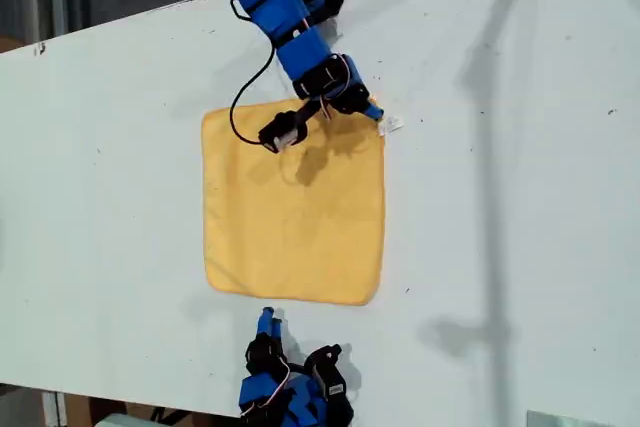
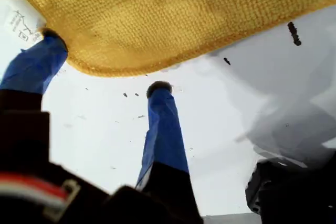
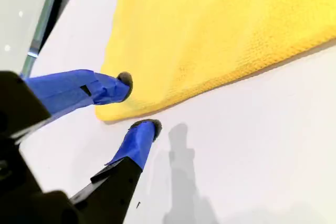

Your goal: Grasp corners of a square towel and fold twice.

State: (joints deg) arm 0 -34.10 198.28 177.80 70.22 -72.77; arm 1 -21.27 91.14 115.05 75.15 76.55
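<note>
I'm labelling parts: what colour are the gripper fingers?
Blue with dark tips, clearest on my first gripper fingers in the first wrist view.

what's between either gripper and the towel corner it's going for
Nothing visible. My first gripper stands open at the towel corner beside the white tag. My second gripper stands open at another corner, with only bare table around.

Print on the tag [image 2: 20,22] too blurry to read. Towel [image 2: 173,14] runs off the first wrist view's edge, and its far corners can't be seen.
</note>
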